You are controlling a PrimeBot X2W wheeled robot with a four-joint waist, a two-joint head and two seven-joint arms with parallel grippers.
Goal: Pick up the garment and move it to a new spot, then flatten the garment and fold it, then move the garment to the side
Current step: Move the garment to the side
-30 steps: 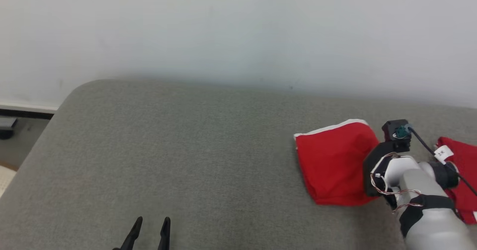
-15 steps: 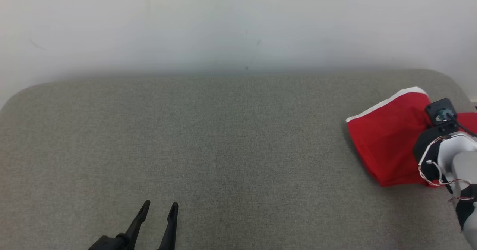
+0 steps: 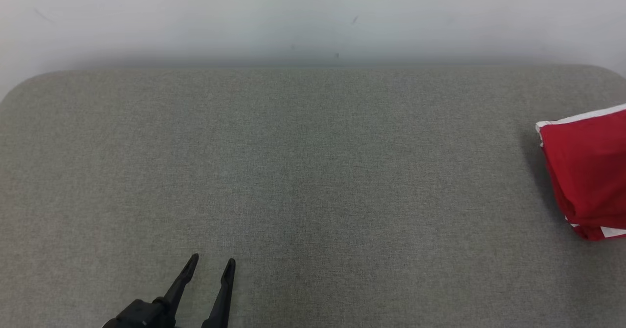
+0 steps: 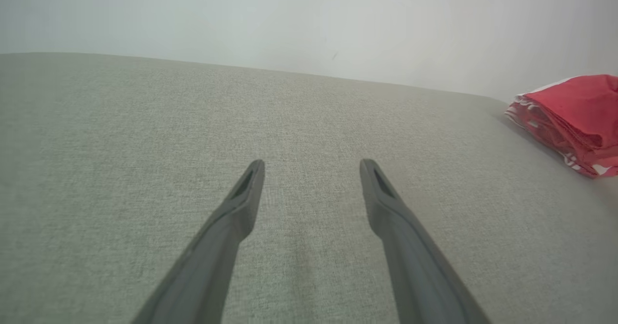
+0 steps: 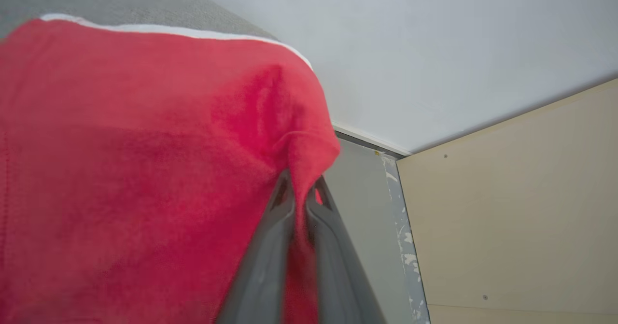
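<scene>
Left tool [image 3: 212, 259] hangs low over the near-left part of the counter [image 3: 313, 171], its two dark fingers spread apart with nothing between them, pointing away toward the pale wall [image 3: 313, 15]. From there the grey fabric top runs rightward as a wide bare stretch, so nothing lies between this tool and the work.

Over at the right end sits the red garment [image 3: 587, 171], a folded bundle with a white-trimmed hem along its far edge and stacked layers showing on its left side. It appears to rest on the counter close to the right end, though the head view cuts it off, so I cannot tell its full length or which way its long axis lies. It lies to the right of the left tool and somewhat farther back, well apart from it.

The right tool [image 5: 301, 179] is clenched on a pinched-up fold of that red cloth, so the right arm is plainly the nearer one and has charge of it. Past the garment on that side I can see a strip of grey floor [image 5: 367, 227] and a pale wood-coloured panel [image 5: 507, 218].

To my eye the folded piece is being set aside. The coming move should be a plain letting go.
</scene>
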